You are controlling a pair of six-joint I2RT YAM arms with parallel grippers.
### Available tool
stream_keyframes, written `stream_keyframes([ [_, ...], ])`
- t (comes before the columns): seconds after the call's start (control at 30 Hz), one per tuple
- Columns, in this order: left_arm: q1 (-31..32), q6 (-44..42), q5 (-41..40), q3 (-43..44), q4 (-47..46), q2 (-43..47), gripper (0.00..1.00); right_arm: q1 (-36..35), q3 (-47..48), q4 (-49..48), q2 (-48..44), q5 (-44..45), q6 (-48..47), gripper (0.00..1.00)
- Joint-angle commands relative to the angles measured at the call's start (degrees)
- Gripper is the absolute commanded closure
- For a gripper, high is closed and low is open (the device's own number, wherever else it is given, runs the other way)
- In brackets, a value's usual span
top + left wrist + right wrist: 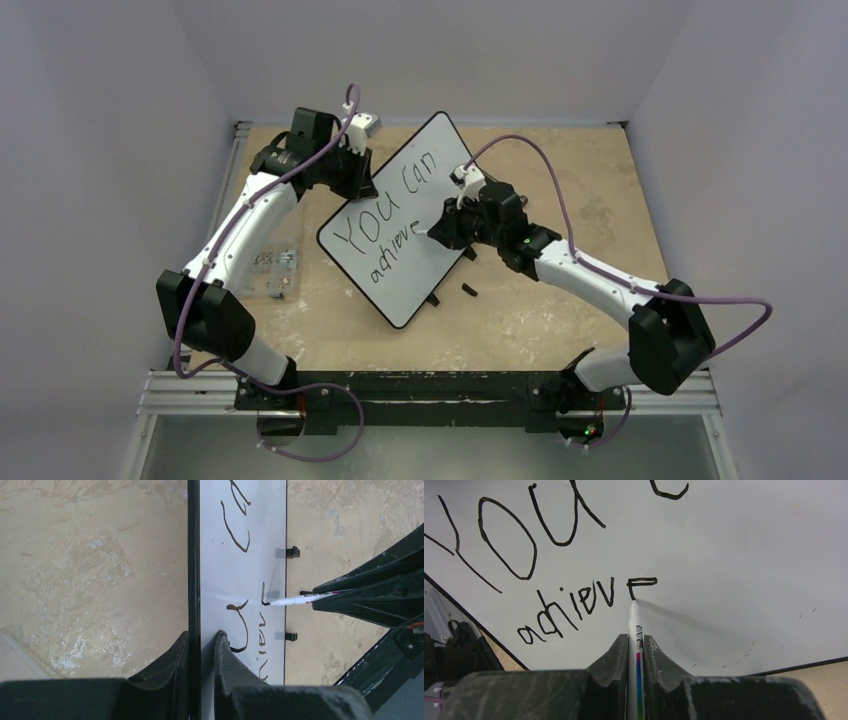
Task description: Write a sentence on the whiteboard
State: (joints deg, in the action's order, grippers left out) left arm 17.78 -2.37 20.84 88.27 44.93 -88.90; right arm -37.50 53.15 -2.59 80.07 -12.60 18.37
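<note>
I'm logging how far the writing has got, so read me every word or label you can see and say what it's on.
"You can": top line of the sentence, on the whiteboard.
"achiev": second line, same board, followed by an unfinished letter at the marker tip.
Print on the marker barrel: too small to read.

Tan table (560, 320) w/ whiteboard (400, 290), black bit (468, 291)

Soft even light, sharp views, faint grey shadow on the whiteboard (749, 555).
</note>
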Motion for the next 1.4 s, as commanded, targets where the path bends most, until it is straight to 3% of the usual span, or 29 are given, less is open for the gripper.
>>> stream_keyframes([
  [0.0, 0.17, -7.93, -11.17, -0.29, -0.41, 0.39, 1.00, -0.21, -0.99, 1.35, -0.85, 3.95, 0.34, 1.00],
  [0.27, 0.24, -7.93, -11.09, -0.33, -0.39, 0.52, 1.00, 0.01, 2.49, 5.02, -1.24, 11.99, 0.71, 1.00],
  [0.6, 0.32, -7.96, -11.25, -0.38, -0.44, 0.71, 1.00, -0.03, 6.29, 4.17, -3.80, 8.47, -0.32, 1.00],
  [0.97, 0.50, -8.02, -11.06, -0.38, -0.28, 0.85, 1.00, 1.61, 5.31, 1.34, -4.31, 11.24, 0.04, 1.00],
  [1.37, 0.76, -8.10, -10.74, -0.33, -0.21, 0.40, 1.00, 9.96, -1.52, -11.30, -5.54, -2.13, -0.74, 1.00],
])
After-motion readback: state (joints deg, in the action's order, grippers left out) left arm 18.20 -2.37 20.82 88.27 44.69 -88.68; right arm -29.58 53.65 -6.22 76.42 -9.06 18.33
